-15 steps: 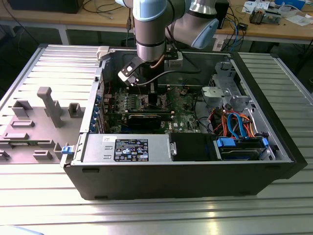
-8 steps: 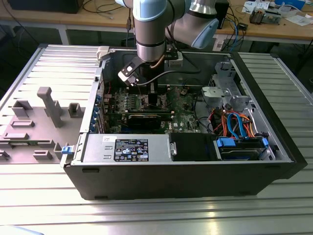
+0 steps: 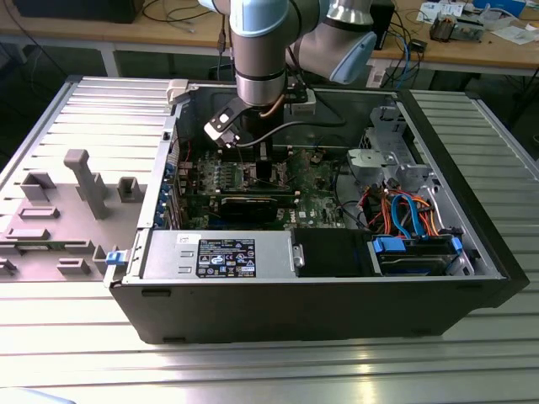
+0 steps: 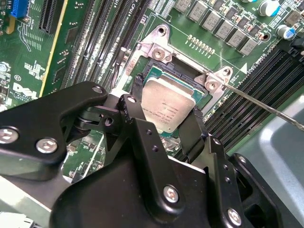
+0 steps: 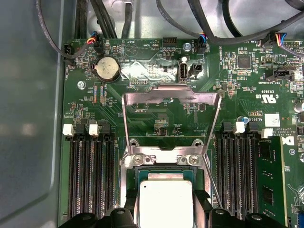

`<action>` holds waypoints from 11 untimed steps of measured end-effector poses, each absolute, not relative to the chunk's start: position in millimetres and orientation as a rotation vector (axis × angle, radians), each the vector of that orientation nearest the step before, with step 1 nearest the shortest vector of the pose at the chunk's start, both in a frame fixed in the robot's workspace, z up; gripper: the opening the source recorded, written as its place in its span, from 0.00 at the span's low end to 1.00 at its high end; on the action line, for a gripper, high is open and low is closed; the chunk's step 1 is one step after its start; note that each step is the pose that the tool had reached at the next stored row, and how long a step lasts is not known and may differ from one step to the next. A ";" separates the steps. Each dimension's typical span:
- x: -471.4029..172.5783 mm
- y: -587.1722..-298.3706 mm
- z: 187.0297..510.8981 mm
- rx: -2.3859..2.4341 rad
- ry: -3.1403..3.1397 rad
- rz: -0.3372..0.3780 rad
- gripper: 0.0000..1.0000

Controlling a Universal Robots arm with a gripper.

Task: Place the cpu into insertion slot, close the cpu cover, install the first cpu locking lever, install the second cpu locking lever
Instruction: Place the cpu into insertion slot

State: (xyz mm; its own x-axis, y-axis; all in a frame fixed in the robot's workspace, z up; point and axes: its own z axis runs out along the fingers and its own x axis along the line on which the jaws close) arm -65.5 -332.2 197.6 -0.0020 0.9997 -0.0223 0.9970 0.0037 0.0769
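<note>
Open computer case (image 3: pixel 337 311) on the desk (image 3: pixel 253 370), arm reaching in over the motherboard (image 5: pixel 156 61). The cpu cover (image 5: pixel 171 93) is swung up at one end of the socket, so seating the chip looks to be the step in hand. Tool (image 4: pixel 168 97) pinches the cpu (image 4: pixel 166 111) by two opposite edges directly over the open socket (seated or just above: cannot tell). Judgement: keep it level and square to the socket frame, and lower it straight with no sliding or pressing. Cpu: small flat square, dull grey-silver face with faint print, green rim at the edges.

Dull grey metal cpu (image 5: pixel 165 204), bright bare-metal cpu cover (image 5: pixel 171 96), matt black pincer (image 4: pixel 166 108)
</note>
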 end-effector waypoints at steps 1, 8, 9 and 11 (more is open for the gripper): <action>-65.4 -332.2 197.5 2.168 2.175 0.060 0.55; -65.4 -332.1 197.5 2.168 2.175 0.060 0.55; -65.4 -332.1 197.4 2.168 2.175 0.061 0.55; -65.4 -332.1 197.4 2.168 2.175 0.060 0.61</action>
